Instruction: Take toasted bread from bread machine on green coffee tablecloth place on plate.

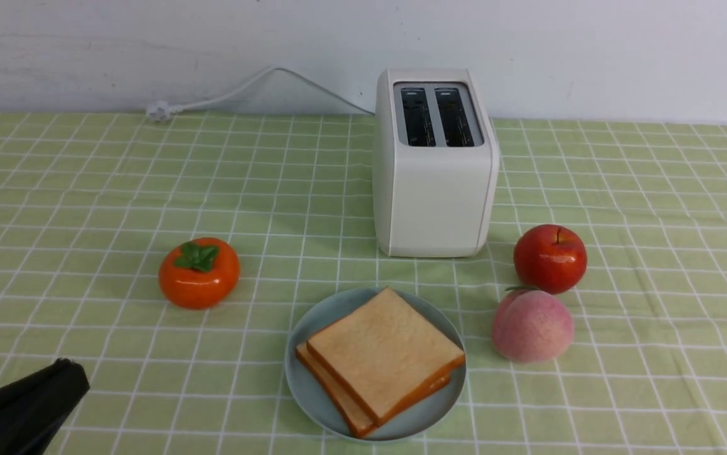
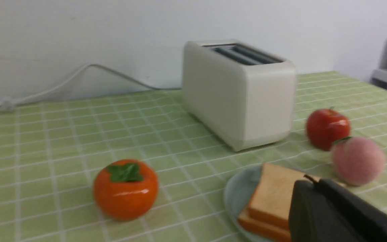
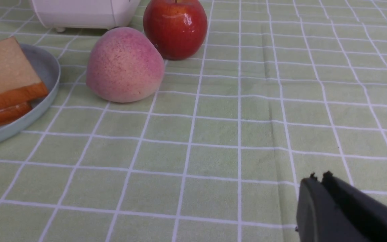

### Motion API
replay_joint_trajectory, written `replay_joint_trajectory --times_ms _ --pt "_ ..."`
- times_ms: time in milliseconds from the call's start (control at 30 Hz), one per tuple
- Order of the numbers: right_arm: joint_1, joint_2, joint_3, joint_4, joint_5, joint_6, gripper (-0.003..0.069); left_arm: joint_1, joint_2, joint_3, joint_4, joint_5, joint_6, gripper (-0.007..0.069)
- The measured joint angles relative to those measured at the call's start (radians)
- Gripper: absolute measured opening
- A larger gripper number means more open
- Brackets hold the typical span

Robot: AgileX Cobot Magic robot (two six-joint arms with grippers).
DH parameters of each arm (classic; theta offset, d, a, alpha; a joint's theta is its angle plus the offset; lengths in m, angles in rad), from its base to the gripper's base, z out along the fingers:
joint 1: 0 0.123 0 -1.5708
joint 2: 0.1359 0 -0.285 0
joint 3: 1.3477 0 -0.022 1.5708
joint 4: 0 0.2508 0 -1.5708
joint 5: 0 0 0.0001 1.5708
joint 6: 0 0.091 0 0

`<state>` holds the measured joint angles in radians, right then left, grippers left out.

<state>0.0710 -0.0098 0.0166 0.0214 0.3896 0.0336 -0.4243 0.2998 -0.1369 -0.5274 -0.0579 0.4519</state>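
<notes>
A worktop covered by a light green tablecloth [image 1: 85,189] with a grid of thin white lines fills the scene, with a pale wall behind it. Toward the back, right of centre, stands a white two-slot toaster [image 1: 434,183]; both dark slots on top are empty, and its white cord [image 1: 237,91] runs off to the left along the wall, ending in a plug lying on the cloth.

In front of the toaster sits a round pale blue-grey plate [image 1: 312,392]. Two square slices of toast [image 1: 383,351] lie stacked on it, one on top of the other, golden faces up and darker crust at the edges, the upper slice shifted slightly off the lower.

Left of the plate, well apart from it, is an orange persimmon [image 1: 199,273] with a green leafy cap. Right of the plate, a pink peach [image 1: 532,326] sits just in front of a red apple [image 1: 550,258], the two nearly touching.

The left tool [image 1: 69,370] shows as a black tip at the near left corner, its fingers pressed together and holding nothing. The right tool [image 3: 318,178] appears only in its own wrist view, hovering over bare cloth to the right of the fruit, fingers almost closed and empty.
</notes>
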Motion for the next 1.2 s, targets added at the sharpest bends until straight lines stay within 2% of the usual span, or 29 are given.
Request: replay_joint_trajectory --times_ms 100,200,300,367,533,1200 --pt "0.000 0.000 0.000 0.000 0.000 0.001 0.0031 0.105 -0.018 0.031 0.101 0.001 -0.131 -0.0013" --pt "0.000 0.000 0.000 0.000 0.000 0.001 0.0032 0.287 -0.096 0.107 0.248 0.030 -0.357 -0.0013" --pt "0.000 0.000 0.000 0.000 0.000 0.001 0.0034 0.363 -0.171 0.155 0.372 0.092 -0.478 -0.0013" --pt "0.000 0.000 0.000 0.000 0.000 0.001 0.0035 0.382 -0.234 0.162 0.445 0.191 -0.529 -0.0013" --pt "0.000 0.000 0.000 0.000 0.000 0.001 0.0034 0.385 -0.309 0.167 0.481 0.439 -0.570 -0.0013" --pt "0.000 0.000 0.000 0.000 0.000 0.002 0.0039 0.385 -0.310 0.167 0.480 0.444 -0.575 -0.0013"
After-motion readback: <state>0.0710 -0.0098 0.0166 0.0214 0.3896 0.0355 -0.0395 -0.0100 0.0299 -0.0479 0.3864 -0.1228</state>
